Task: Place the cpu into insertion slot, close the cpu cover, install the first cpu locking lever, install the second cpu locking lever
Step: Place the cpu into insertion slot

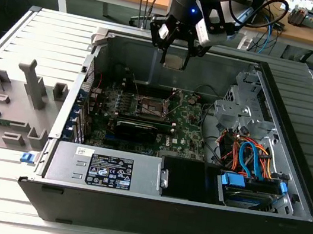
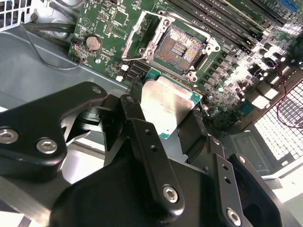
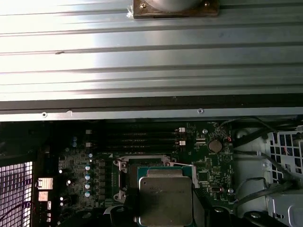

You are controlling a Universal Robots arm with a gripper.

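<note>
My gripper hangs above the open computer case, near its far wall, shut on the cpu. The cpu is a flat square chip with a silvery face and a green edge, seen in both wrist views, pinched between the black fingers. Below it on the green motherboard lies the insertion slot, with its brownish-gold centre bare and uncovered inside a grey metal rim. In the first wrist view the held chip hides most of the slot. The cpu cover stands open.
A long black card lies just in front of the slot. The power supply lines the case's near wall. A drive with blue and orange cables sits at the exterior view's right. A grey fixture stands outside the case, at that view's left.
</note>
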